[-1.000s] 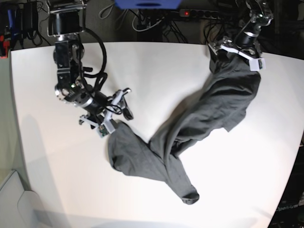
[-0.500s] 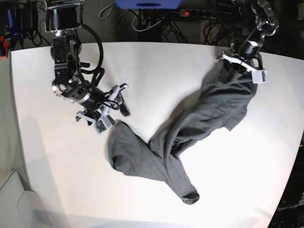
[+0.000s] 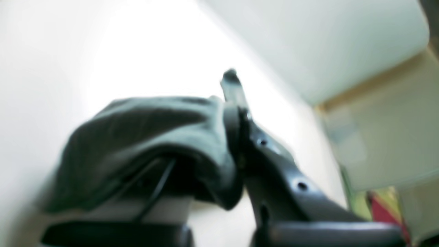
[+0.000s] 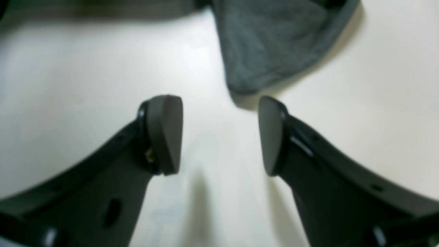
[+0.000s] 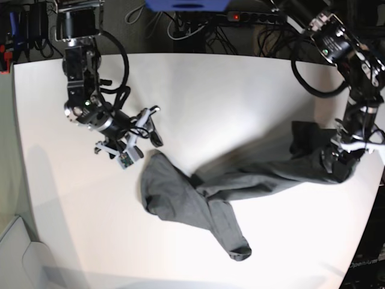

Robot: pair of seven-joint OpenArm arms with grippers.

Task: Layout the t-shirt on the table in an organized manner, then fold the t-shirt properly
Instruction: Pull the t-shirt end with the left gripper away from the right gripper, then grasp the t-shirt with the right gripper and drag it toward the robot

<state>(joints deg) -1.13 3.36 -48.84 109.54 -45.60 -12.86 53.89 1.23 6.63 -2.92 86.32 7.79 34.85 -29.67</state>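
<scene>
The dark grey t-shirt (image 5: 240, 180) lies bunched in a long twisted band across the white table (image 5: 228, 90), from the right edge to the front middle. At its right end my left gripper (image 5: 344, 150) is shut on a fold of it. In the blurred left wrist view the cloth (image 3: 137, 137) drapes over one jaw and is pinched at my left gripper (image 3: 226, 113). My right gripper (image 5: 144, 147) stands open just left of the shirt's left corner. In the right wrist view its fingertips (image 4: 164, 133) hover empty over the table (image 4: 68, 85), with the shirt's edge (image 4: 271, 44) just ahead.
A power strip and tangled cables (image 5: 258, 18) run behind the table's far edge. My left gripper is close to the table's right edge (image 5: 376, 180). A pale grey box (image 5: 15, 253) sits off the front left corner.
My left gripper has shut on the shirt's far right end and pulled it forward along the right side, stretching the cloth. My right gripper has drawn slightly back from the shirt, still open.
</scene>
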